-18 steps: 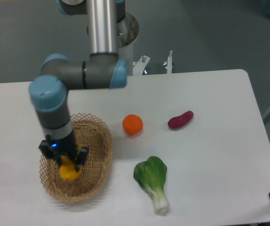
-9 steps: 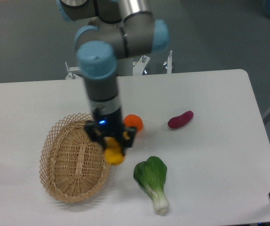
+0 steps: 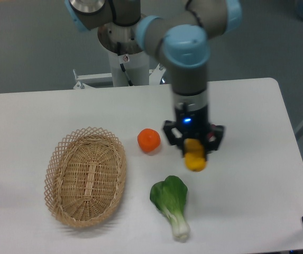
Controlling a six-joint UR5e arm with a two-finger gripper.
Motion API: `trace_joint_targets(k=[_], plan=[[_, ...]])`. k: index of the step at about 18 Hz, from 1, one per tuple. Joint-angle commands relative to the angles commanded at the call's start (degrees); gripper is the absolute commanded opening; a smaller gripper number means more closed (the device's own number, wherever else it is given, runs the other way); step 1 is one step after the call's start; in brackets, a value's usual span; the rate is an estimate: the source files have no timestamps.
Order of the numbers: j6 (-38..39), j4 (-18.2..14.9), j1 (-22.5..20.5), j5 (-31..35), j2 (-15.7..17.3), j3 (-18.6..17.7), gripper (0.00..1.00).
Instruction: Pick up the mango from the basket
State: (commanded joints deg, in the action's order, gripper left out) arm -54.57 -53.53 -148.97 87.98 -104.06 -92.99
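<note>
The yellow-orange mango (image 3: pixel 195 159) hangs from my gripper (image 3: pixel 194 148), whose fingers are shut on its upper part. It is held above the white table, right of the round orange and above the bok choy. The woven wicker basket (image 3: pixel 85 176) lies at the left of the table with nothing in it, well away from the gripper.
A round orange (image 3: pixel 148 140) sits right of the basket. A green bok choy (image 3: pixel 171 202) lies near the table's front edge. The arm and gripper cover the spot where the dark-red tuber lay. The robot base (image 3: pixel 122 58) stands behind the table.
The arm has carried the mango out of the basket and rightward across the table, past the orange. The basket is now empty, and the dark-red tuber is hidden behind the gripper.
</note>
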Motion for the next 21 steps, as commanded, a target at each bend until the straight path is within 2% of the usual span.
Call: trace_joint_targets(k=[8,21], plan=[[-2.91,0.09,-2.37,0.09,-0.09,-0.97,0.43],[-2.91,0.35,-2.55,-0.26,-0.18,-0.88,0.43]])
